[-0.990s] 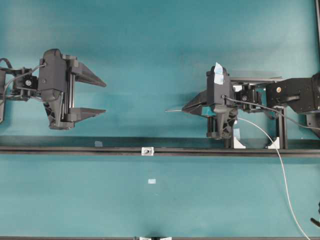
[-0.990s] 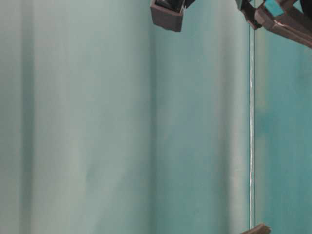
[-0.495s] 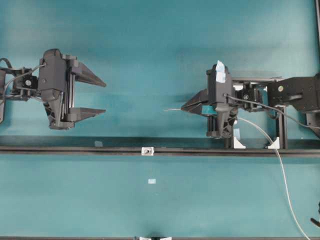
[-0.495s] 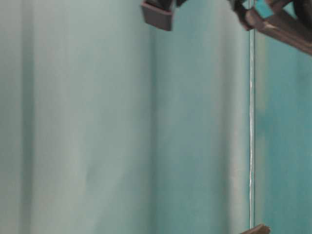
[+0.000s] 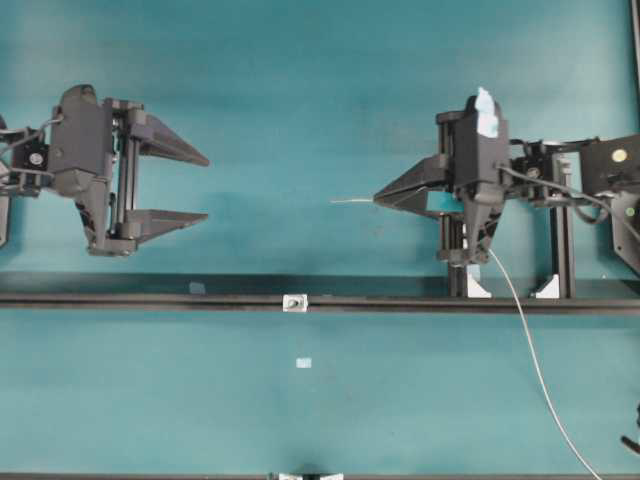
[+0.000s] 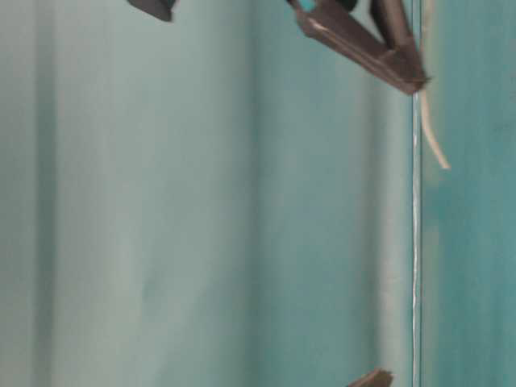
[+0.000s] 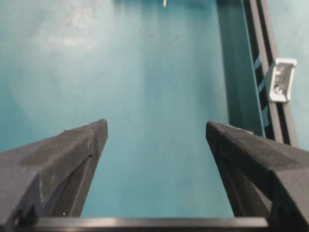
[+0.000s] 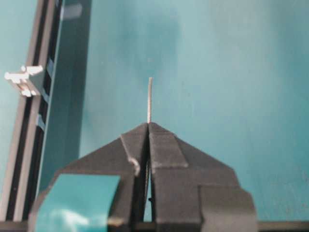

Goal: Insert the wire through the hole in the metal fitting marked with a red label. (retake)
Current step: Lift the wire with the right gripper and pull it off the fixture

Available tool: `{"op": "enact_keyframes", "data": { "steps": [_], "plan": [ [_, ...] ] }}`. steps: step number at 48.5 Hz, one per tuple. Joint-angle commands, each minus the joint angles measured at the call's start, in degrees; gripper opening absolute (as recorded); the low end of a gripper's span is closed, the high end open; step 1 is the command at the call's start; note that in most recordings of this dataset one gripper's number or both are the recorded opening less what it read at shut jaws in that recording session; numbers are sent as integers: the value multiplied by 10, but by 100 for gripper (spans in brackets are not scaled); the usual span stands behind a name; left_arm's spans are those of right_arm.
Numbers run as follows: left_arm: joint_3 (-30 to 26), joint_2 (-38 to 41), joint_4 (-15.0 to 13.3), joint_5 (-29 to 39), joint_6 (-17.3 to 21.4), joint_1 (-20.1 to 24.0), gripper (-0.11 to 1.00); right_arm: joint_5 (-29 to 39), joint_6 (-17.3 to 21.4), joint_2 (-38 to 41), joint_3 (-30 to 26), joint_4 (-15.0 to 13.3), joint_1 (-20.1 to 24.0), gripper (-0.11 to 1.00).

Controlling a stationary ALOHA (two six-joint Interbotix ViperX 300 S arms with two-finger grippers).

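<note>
My left gripper (image 5: 203, 186): jaws spread wide, holding nothing.
My right gripper (image 5: 377, 199): pinched on the thin silver-grey wire (image 5: 351, 200).

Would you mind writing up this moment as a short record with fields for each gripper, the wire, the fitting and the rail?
left gripper: open, holding nothing, above the teal table
right gripper: shut on the wire, tips pointing toward the left gripper
wire: short end sticks out past the right gripper's tips; the rest trails behind toward the bottom right of the overhead view
metal fitting: sits on the black rail, apart from both grippers
wire through fitting: not yet
pale sticker: flat on the table below the rail
</note>
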Motion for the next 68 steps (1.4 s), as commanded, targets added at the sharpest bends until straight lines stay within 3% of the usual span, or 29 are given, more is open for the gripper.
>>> {"op": "enact_keyframes", "data": {
  "steps": [1, 23, 34, 48, 54, 68],
  "plan": [
    [-11, -16, -3, 4, -2, 2, 58, 2, -1, -19, -10, -1, -2, 2],
    [-9, -6, -4, 7, -20, -11, 58, -35, 4, -15, 11, 4, 6, 2],
    [6, 14, -8, -58, -25, -43, 58, -109, 4, -10, 43, 25, 37, 2],
    [33, 84, -16, -212, -25, -67, 58, -203, -12, 47, 65, 99, 82, 2],
    [31, 127, -18, -259, -25, -75, 58, -232, -45, 74, 62, 136, 99, 2],
    [33, 196, -18, -355, -25, -83, 58, -295, -132, 116, 49, 260, 165, 2]
  ]
}}
